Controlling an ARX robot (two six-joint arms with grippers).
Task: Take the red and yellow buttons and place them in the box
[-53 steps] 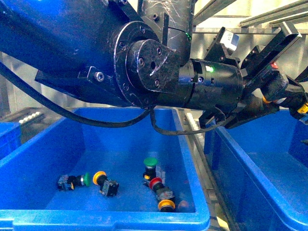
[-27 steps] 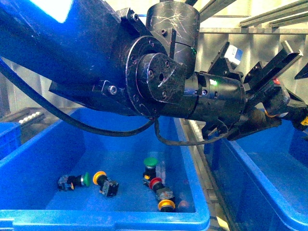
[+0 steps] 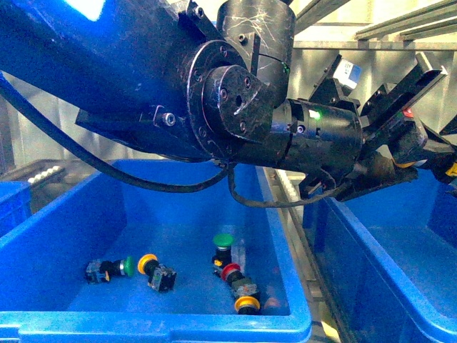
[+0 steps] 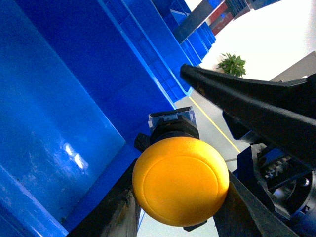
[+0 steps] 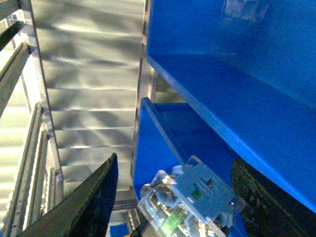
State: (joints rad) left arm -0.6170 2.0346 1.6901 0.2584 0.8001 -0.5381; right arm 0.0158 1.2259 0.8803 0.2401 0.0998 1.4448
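The left gripper (image 3: 404, 147) is reaching across the robot's front to its right side, and its fingers (image 4: 116, 217) are pinching a yellow button (image 4: 180, 180) by the black body just behind the cap. The button's long axis is running roughly along the fingers, with the domed cap facing back toward the wrist and the contact block pointing outward.

In the front view the held button is hanging above the box (image 3: 418, 250), the blue bin on the robot's right. It seems to be sitting inside the line of the bin's near rim, so letting go should probably send it straight down onto the bare floor.

The right gripper (image 5: 174, 173) is hovering just beside the left one, near the edge of the front view. The same yellow button (image 5: 190, 202), shown only by its clear contact block, is sitting between its fingers and appears pinched; its cap colour is not showing there. A black wedge is crossing the left wrist view close to the yellow cap, possibly that other gripper, so sideways room is looking tight.

In the source bin (image 3: 143, 325), 1 red-capped button (image 3: 230, 271) and 2 yellow-capped ones are lying among 2 green ones.
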